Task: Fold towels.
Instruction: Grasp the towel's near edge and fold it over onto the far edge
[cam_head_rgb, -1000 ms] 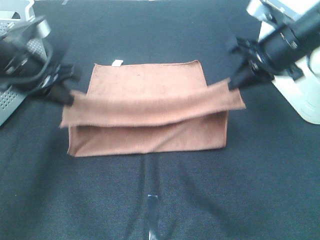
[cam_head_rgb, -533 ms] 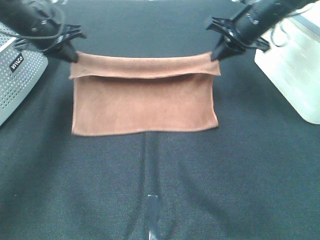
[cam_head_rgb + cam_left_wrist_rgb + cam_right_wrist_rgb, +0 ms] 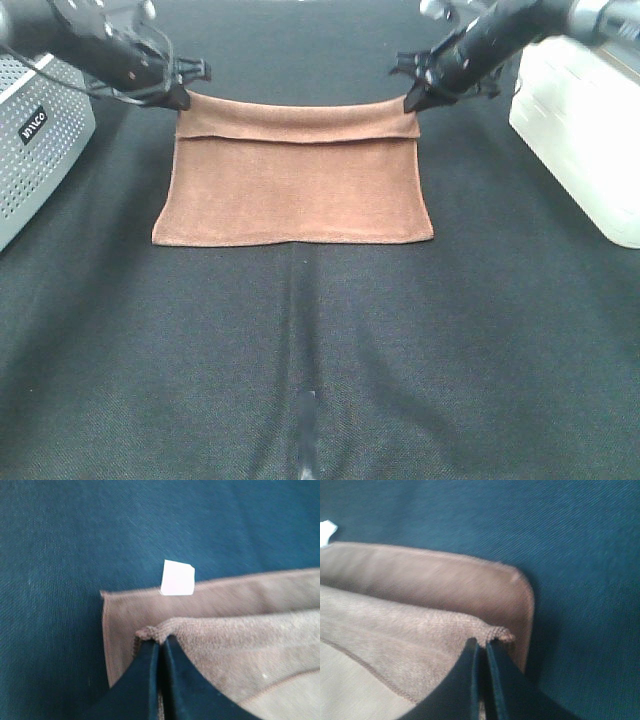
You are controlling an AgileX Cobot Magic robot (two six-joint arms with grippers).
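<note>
Low in the frame, dark surface (image 3: 320, 380). Higher up, in the middle, brown towel (image 3: 295, 195) flat on it, top strip doubled over. At the towel's upper left corner, left pincer (image 3: 182, 98) pinching it tight; at the upper right corner, right pincer (image 3: 412, 102) pinching too.

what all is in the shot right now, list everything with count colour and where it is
towel: one, brown, centre of the table, top layer folded toward its far edge
tag: one, white, on the towel's far edge near the left corner
table: one, dark cloth cover, under everything
basket: one, grey, perforated, left edge
bin: one, white, right edge
strip: one, pale, faint, near centre front
left gripper: black, shut on the top layer's left corner
right gripper: black, shut on its right corner
</note>
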